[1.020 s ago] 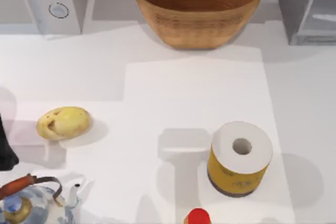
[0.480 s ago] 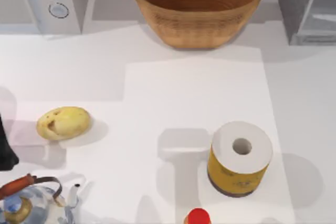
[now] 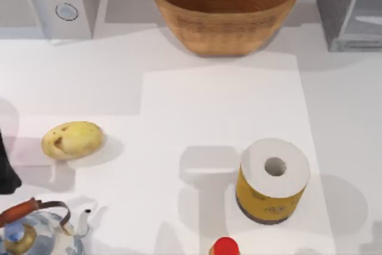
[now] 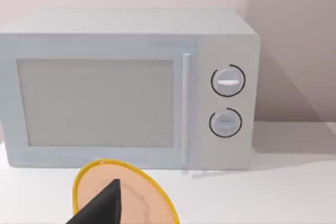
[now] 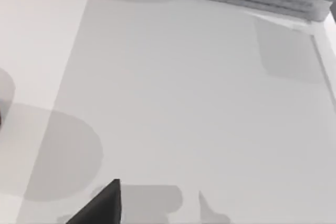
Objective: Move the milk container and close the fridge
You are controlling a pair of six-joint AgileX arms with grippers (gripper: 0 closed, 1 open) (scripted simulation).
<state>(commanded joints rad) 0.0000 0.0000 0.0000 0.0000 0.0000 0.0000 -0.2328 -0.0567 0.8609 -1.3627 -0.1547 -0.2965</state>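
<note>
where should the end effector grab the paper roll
Grip the paper roll by its curved sides, probably coming down from above: it stands upright on the table with the core hole facing up and open space on each side. Only the red cap sits close by.

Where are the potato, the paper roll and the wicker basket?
potato (image 3: 72, 140): top view, middle of its yellow skin.
paper roll (image 3: 267, 198): top view, its yellow wrapper side.
wicker basket (image 3: 224, 31): top view, its outer front wall.
</note>
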